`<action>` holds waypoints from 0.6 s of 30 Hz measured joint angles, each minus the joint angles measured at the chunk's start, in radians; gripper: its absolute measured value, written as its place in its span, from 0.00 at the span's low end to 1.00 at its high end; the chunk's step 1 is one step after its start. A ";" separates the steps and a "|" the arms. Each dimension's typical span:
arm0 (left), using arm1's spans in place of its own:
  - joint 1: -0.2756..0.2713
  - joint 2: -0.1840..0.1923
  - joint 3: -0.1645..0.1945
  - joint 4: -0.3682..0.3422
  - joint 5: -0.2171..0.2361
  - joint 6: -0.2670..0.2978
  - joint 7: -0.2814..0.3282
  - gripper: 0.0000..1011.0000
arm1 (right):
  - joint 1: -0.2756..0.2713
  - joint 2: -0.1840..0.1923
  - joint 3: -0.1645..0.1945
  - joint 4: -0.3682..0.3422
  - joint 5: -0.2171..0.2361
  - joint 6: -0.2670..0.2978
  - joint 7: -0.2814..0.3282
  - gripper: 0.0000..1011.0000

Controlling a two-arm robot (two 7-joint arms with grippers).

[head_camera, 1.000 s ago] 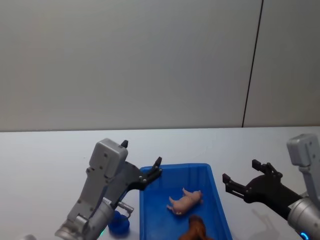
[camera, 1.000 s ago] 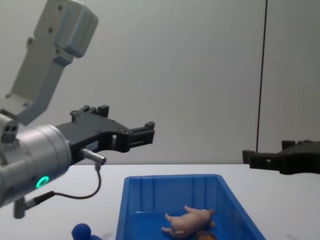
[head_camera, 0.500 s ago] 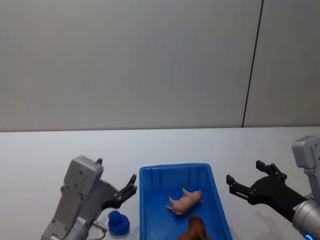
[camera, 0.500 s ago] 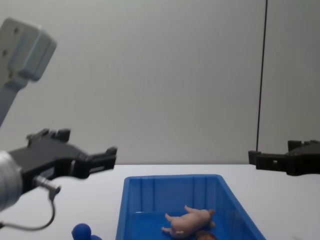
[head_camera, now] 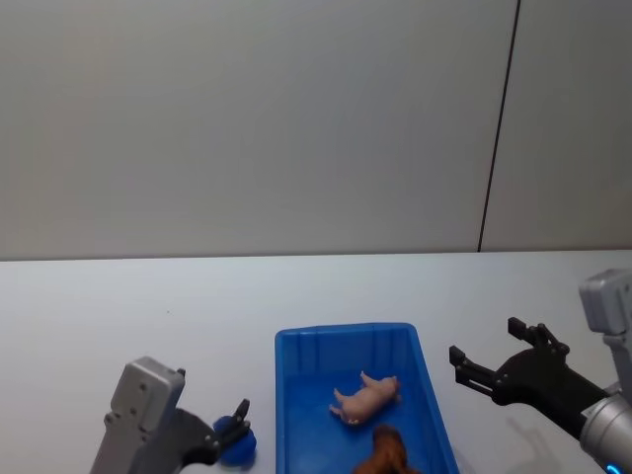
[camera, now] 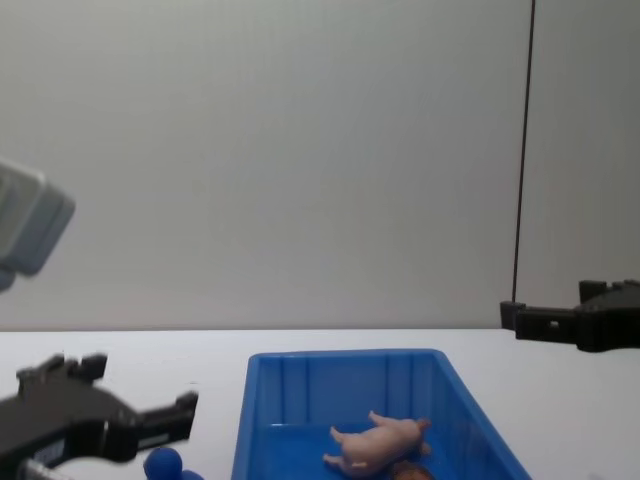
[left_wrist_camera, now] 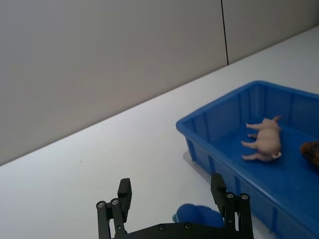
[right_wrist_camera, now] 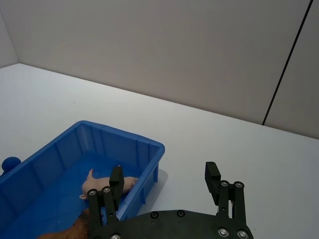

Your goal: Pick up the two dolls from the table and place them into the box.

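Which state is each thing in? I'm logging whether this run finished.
Pale pink smooth pig doll: on its side inside the bin.
Reddish-brown shaggy animal doll: inside the bin.
Bright blue plastic bin: upright on table.
Left gripper: open, empty.
Right gripper: open, empty.

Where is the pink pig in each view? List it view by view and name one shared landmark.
Head view: pink pig lies inside the blue box, mid-floor.
Left wrist view: pig on the box floor.
Right wrist view: pig in the box, behind the right gripper.
Chest view: pig on the box floor.
Shared landmark: the box's thick blue rim.
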 joint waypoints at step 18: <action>-0.039 -0.040 0.004 0.155 0.003 -0.033 -0.141 0.99 | -0.001 0.002 0.001 -0.002 0.000 -0.001 0.000 0.99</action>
